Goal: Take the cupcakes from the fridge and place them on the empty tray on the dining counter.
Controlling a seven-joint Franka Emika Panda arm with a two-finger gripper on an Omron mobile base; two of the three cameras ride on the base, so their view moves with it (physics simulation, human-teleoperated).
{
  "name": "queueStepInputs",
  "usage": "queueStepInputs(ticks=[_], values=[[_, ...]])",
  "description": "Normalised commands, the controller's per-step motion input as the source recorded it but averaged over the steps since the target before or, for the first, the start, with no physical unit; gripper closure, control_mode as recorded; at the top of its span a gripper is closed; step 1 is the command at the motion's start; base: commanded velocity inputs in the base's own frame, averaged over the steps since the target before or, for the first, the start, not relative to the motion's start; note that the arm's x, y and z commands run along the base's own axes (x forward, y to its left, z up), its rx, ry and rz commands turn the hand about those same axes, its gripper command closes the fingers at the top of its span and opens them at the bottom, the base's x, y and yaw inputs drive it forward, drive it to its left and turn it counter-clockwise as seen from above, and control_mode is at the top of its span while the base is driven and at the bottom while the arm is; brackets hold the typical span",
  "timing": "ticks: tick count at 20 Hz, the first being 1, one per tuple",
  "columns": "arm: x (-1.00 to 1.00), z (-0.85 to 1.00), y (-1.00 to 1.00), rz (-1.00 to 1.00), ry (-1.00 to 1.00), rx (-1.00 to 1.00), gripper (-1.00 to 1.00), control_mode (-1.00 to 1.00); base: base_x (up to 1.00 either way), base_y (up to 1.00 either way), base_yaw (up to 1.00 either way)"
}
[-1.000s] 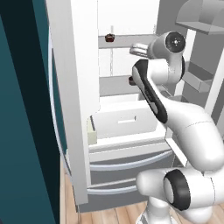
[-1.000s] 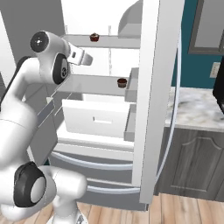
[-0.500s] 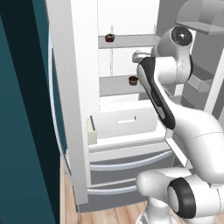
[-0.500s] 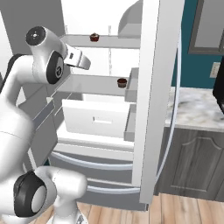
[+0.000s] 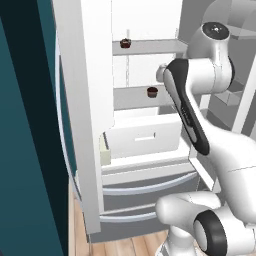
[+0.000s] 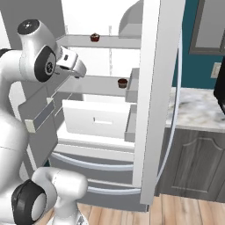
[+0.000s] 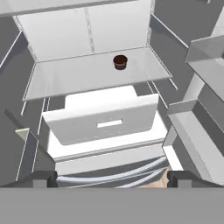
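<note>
Fridge, doors open: one cupcake on the upper shelf, a second cupcake on the shelf below. To their right your gripper stands wide open and empty, well short of that lower shelf. You are on the reach-in step, by my reading; next, line the jaws around the lower cupcake before closing.

**White arm, dark joints**

The arm is built of smooth, rounded glossy white shells. Black rings with grey caps mark its joints, and a long black strip runs down one link. The gripper is white with a small dark mark and dark finger tips.
</note>
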Motion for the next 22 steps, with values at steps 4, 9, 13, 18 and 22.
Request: queueStepInputs(ticks=[4, 9, 13, 18, 22], values=[[-0.03, -0.46, 0.01, 0.01, 0.24, -0.04, -1.00, -1.00, 0.00, 0.00, 0.00], [0.00, -0.30, 0.00, 0.01, 0.18, -0.01, -1.00, -1.00, 0.00, 0.00, 0.00], [-0.01, -0.01, 0.00, 0.00, 0.00, 0.00, -1.00, 1.00, -0.01, 0.00, 0.00], [0.00, 0.00, 0.00, 0.00, 0.00, 0.00, -1.00, 1.00, 0.49, 0.00, 0.00], [0.00, 0.00, 0.00, 0.00, 0.00, 0.00, -1.00, 1.00, 0.71, 0.00, 0.00]])
